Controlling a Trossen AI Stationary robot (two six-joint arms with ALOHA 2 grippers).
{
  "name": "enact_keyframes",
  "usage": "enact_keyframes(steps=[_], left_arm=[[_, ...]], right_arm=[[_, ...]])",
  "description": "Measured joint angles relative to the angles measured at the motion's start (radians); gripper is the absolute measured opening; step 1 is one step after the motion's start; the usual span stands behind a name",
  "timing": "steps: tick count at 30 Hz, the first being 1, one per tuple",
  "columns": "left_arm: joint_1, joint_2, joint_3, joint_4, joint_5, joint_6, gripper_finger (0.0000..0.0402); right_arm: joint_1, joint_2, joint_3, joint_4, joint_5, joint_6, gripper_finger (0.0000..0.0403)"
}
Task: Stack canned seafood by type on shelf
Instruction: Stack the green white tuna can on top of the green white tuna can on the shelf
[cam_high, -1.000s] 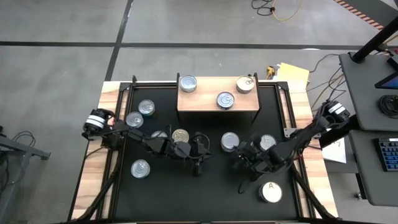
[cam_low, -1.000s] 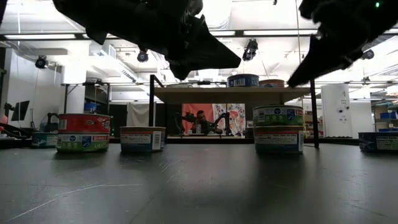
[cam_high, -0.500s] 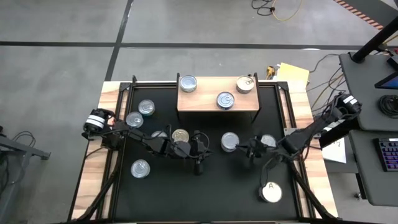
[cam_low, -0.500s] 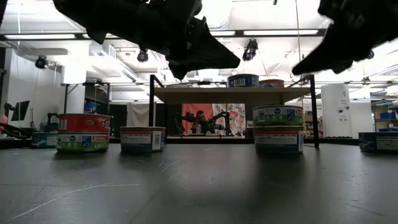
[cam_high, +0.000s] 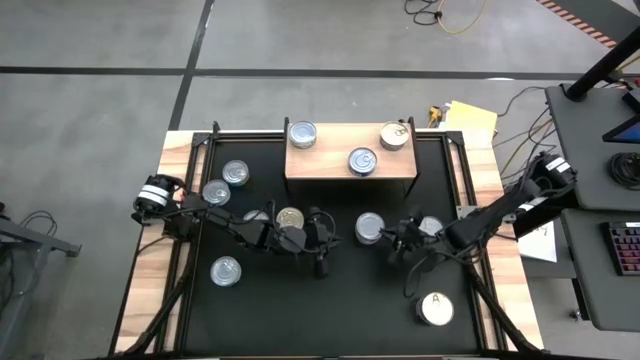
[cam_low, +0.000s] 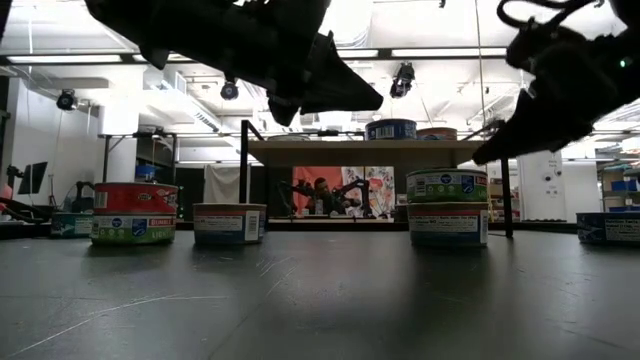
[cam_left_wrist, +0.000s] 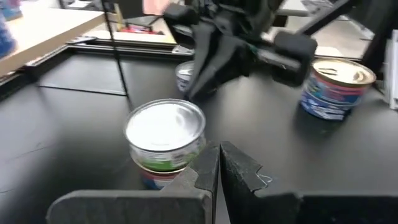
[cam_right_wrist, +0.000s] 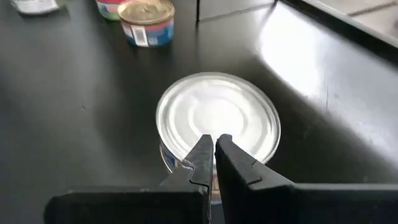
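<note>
Cans: three stand unstacked on the shelf (cam_high: 350, 163), beyond both tools; about eight remain on the bench (cam_high: 330, 310). Right tool (cam_right_wrist: 214, 152), shut and empty, hovers over a silver-topped can (cam_right_wrist: 217, 118). Left tool (cam_left_wrist: 217, 165), shut and empty, hangs beside that stack. Labels are mostly unreadable; arms hide some cans.

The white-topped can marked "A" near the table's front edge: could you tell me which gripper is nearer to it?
Right. The right gripper, shut, hovers just behind the can marked "A", over a silver-topped can. The left gripper, also shut, sits farther away, toward the table's middle.
</note>
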Motion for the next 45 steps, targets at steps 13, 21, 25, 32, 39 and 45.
enact_keyframes(steps=[13,21,25,32,39,45], left_arm=[[0.015,0.000,0.000,-0.001,-0.011,-0.192,0.0004],[0.047,0.000,0.000,-0.002,-0.011,-0.313,0.0061],[0.053,0.000,0.000,-0.004,-0.011,-0.358,0.0117],[0.053,0.000,0.000,0.010,-0.011,-0.313,0.0225],[0.053,0.059,0.000,0.133,-0.011,-0.245,0.0280],[0.053,0.184,0.034,0.318,-0.011,-0.103,0.0283]], right_arm=[[0.000,0.071,0.003,0.008,-0.017,0.081,0.0009],[0.001,0.071,0.003,0.005,-0.074,0.076,0.0009],[0.001,0.078,-0.003,-0.022,-0.107,0.073,0.0009],[0.001,0.074,-0.002,-0.011,-0.091,0.072,0.0009],[0.001,0.074,-0.002,-0.009,-0.085,0.071,0.0009],[0.001,0.074,-0.002,-0.008,-0.080,0.071,0.0009]])
